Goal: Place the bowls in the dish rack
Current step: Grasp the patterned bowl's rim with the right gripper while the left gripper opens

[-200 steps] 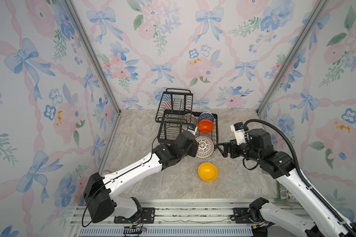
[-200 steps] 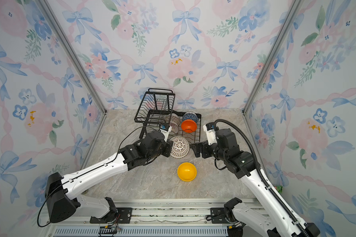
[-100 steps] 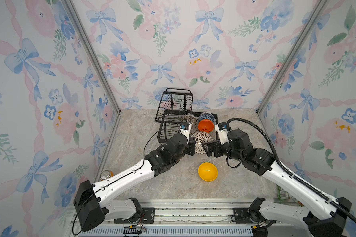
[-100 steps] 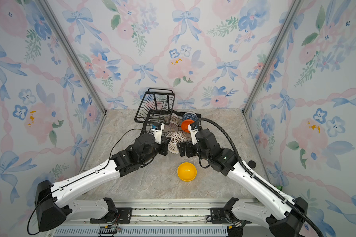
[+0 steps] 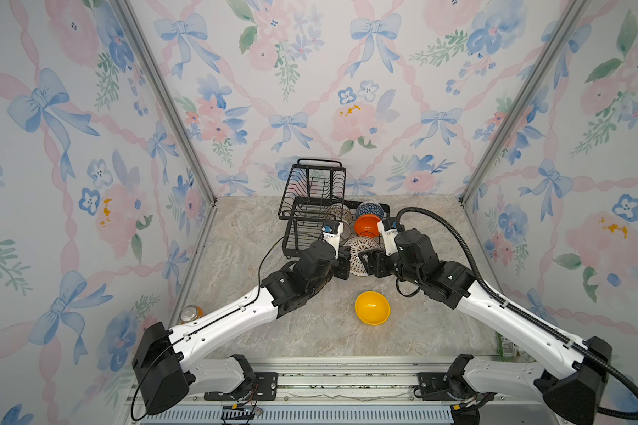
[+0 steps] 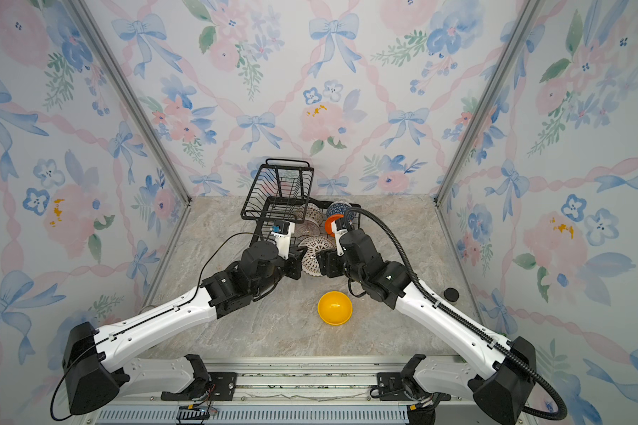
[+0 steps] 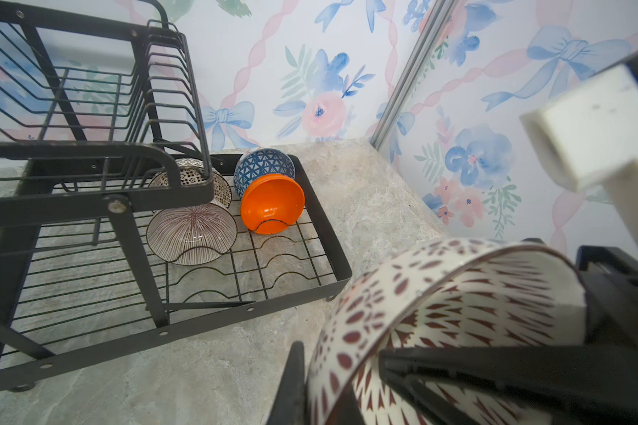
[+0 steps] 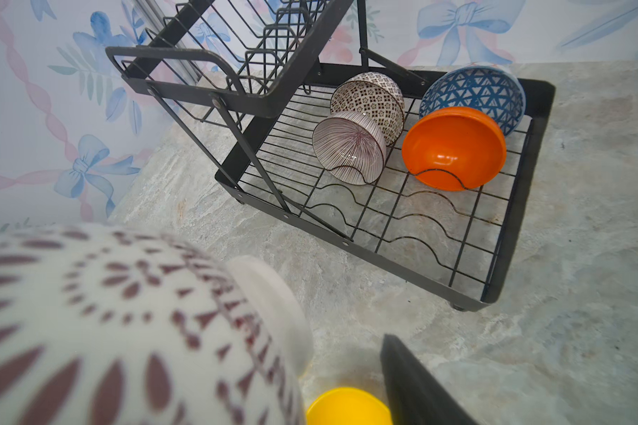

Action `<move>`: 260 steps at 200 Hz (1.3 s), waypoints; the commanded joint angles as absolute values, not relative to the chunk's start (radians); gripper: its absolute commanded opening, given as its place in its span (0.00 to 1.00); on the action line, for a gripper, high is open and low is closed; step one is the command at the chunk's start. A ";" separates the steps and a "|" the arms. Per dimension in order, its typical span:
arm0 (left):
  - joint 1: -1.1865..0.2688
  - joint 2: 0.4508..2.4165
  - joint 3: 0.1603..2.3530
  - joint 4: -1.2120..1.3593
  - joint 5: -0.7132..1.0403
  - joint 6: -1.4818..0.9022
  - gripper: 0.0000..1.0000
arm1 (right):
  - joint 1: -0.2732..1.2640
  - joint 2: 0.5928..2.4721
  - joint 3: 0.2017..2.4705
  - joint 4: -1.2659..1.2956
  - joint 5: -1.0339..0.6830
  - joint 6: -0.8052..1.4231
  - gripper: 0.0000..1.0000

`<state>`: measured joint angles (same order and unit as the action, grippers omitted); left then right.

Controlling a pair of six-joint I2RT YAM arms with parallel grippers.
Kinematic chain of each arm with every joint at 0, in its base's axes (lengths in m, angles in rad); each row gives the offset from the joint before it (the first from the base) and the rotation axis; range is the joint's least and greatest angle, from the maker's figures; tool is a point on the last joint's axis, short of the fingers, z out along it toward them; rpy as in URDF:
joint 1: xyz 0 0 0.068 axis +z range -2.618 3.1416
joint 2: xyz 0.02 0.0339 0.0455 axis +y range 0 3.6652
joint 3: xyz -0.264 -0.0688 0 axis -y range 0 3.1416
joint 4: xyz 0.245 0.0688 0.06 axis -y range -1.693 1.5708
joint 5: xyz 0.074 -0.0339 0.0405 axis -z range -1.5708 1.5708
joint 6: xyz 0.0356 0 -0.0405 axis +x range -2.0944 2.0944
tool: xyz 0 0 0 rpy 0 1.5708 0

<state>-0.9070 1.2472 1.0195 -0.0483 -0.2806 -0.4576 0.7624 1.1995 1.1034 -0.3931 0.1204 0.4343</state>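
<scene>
- Left wrist view, close up: white bowl with dark petal pattern held on edge, mouth toward the left arm, foot toward the right arm.
- Left hand: clamped tight on that bowl's rim, fingers one inside the wall and one outside.
- Right hand: faces the left hand across the bowl, on the foot side, jaws apart.
- Right wrist view: one finger clear of the bowl, with worktop visible in the gap; other finger hidden behind the bowl.
- Both top views: bowl between the two hands, just in front of the dish rack, near its front right corner. Cannot tell whether it touches the worktop.
- Lower tray of the rack, right part: four bowls standing on edge in the wire slots.
- Pink-striped bowl nearer the robot, touching the black-and-white patterned bowl behind it.
- Orange bowl just beside the striped one, leaning on the blue geometric bowl behind it.
- Yellow bowl: alone on the worktop, mouth up, nearer the robot's base than both hands, apart from the rack.
- Orange drink can: at the worktop's left edge beside the left arm, well apart from the rack.
</scene>
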 commanded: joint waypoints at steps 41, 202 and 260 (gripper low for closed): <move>-0.904 1.225 0.991 0.040 -0.229 -0.488 0.00 | 0.774 1.187 1.134 -0.397 0.163 0.411 0.45; -0.877 1.224 1.018 -0.044 -0.143 -0.431 0.06 | 0.774 1.170 1.145 -0.436 0.189 0.313 0.00; -0.847 1.209 1.026 -0.121 -0.077 -0.391 0.73 | 0.772 1.157 1.139 -0.457 0.193 0.243 0.00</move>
